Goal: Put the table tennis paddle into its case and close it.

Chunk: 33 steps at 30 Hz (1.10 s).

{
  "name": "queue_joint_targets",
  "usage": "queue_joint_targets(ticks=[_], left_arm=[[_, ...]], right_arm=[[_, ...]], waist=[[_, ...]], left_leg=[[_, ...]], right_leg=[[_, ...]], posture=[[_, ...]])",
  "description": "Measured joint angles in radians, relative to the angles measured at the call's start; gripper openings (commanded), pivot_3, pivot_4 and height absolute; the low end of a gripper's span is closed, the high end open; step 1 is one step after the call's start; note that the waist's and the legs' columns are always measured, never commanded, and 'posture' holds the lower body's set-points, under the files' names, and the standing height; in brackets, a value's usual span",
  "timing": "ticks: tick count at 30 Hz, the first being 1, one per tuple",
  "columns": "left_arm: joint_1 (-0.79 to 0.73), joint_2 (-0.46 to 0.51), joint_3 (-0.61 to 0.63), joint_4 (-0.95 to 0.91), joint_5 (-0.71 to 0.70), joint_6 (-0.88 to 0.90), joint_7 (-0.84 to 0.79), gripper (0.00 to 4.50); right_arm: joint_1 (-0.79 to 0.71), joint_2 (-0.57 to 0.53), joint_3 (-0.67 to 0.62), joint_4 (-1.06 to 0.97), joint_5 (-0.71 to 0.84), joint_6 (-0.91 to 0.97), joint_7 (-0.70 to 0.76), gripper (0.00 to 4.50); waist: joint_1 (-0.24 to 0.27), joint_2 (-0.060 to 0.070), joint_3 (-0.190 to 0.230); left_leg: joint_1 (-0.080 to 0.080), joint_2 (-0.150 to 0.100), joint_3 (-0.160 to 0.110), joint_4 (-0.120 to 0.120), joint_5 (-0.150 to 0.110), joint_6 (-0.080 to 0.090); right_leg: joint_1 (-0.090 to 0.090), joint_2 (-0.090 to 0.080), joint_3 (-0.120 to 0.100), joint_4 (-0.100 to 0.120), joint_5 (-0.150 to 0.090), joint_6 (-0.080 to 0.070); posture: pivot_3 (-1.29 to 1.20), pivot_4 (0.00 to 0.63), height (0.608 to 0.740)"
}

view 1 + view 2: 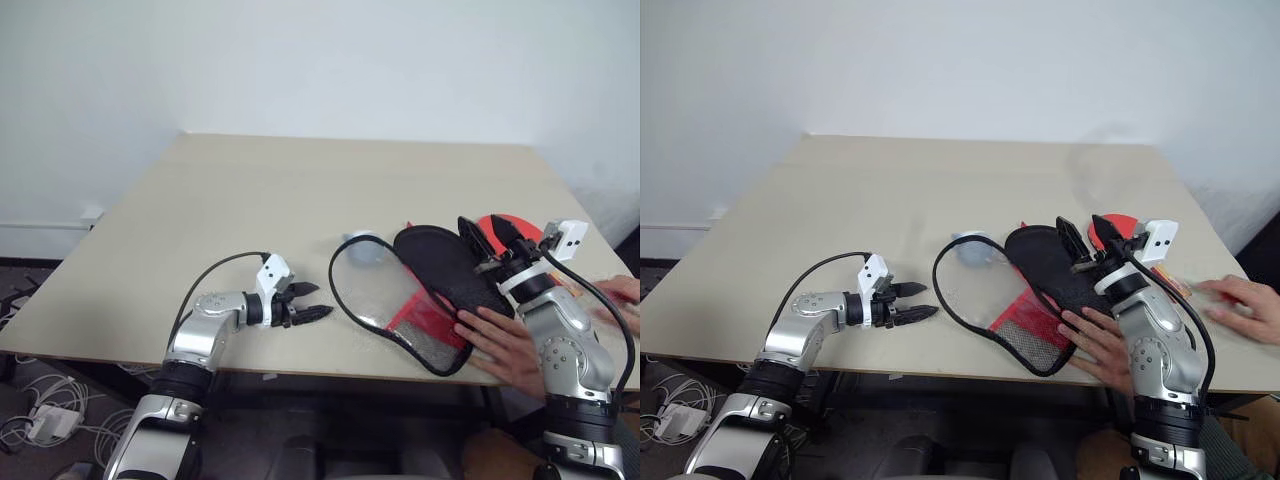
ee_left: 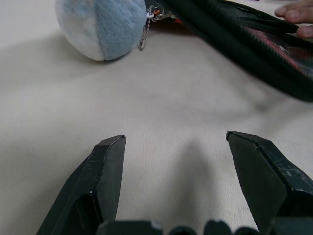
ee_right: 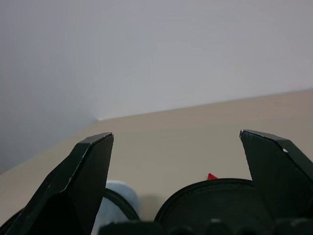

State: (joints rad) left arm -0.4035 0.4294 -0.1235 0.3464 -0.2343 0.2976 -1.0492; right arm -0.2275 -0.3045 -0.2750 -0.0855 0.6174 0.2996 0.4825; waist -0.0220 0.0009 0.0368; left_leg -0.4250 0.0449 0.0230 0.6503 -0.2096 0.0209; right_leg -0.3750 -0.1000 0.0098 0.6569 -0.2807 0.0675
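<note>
Case (image 1: 420,290) lies open on the table (image 1: 250,200), near the front edge, right of centre. Small soft ball (image 1: 362,248) sits on the table touching the case's far left rim. Paddle (image 1: 505,228) lies behind the case, toward the right edge. A person's hand (image 1: 505,340) rests on the case's near right end. Another hand (image 1: 622,292) lies further right.

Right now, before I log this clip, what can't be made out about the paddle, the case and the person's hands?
- Table tennis paddle: head views show only part of its red head; the right gripper and the case cover the rest, handle included.
- Case zip: too small to tell.
- Small pale ball: cut off by the left wrist view's edge.
- Person's hand on the case: partly behind the right arm.
- Second hand: cut by the frame edge.
</note>
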Motion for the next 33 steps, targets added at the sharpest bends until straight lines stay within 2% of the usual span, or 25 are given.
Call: queue_joint_targets(ticks=[12, 20, 25, 28, 33], left_arm=[[0.0, 0.006, -0.009, -0.01, -0.003, 0.002, -0.005, 3.51], [0.008, 0.05, -0.038, -0.048, -0.005, 0.044, -0.089, 3.51], [0.008, 0.053, -0.06, -0.058, -0.005, 0.068, -0.122, 3.51], [0.008, 0.046, -0.074, -0.059, 0.006, 0.064, -0.12, 3.51], [0.008, 0.028, -0.094, -0.059, 0.008, 0.066, -0.123, 3.51]], right_arm=[[-0.007, -0.011, -0.008, 0.001, 0.006, 0.015, -0.005, 4.46], [-0.001, -0.187, -0.109, 0.034, 0.027, 0.16, -0.038, 4.46], [0.003, -0.333, -0.136, 0.166, -0.01, 0.262, -0.032, 4.46], [-0.057, -0.417, -0.104, 0.356, -0.066, 0.317, 0.006, 4.46], [-0.182, -0.476, -0.036, 0.663, -0.181, 0.231, 0.096, 4.46]], waist=[[0.0, 0.0, 0.0], [0.002, 0.0, 0.0], [-0.002, 0.0, 0.0], [-0.003, 0.0, 0.0], [-0.003, 0.0, 0.0]], left_leg=[[0.0, 0.0, 0.0, 0.0, 0.0, 0.0], [0.0, 0.0, 0.001, 0.0, 0.0, 0.0], [0.0, 0.0, 0.001, 0.0, 0.0, 0.0], [0.003, 0.0, 0.003, 0.0, 0.0, 0.0], [0.003, 0.0, 0.004, -0.001, 0.0, 0.0]], right_leg=[[0.0, 0.0, 0.0, 0.0, 0.0, 0.0], [0.0, 0.0, 0.0, -0.001, 0.0, 0.0], [0.0, 0.0, 0.001, 0.0, 0.0, 0.0], [0.001, 0.0, 0.003, 0.0, 0.0, 0.0], [0.001, 0.0, 0.004, -0.001, 0.0, 0.0]], posture=[[0.0, 0.0, 0.74], [0.0, 0.0, 0.74], [0.0, 0.0, 0.74], [0.0, 0.0, 0.74], [0.0, 0.0, 0.74]])
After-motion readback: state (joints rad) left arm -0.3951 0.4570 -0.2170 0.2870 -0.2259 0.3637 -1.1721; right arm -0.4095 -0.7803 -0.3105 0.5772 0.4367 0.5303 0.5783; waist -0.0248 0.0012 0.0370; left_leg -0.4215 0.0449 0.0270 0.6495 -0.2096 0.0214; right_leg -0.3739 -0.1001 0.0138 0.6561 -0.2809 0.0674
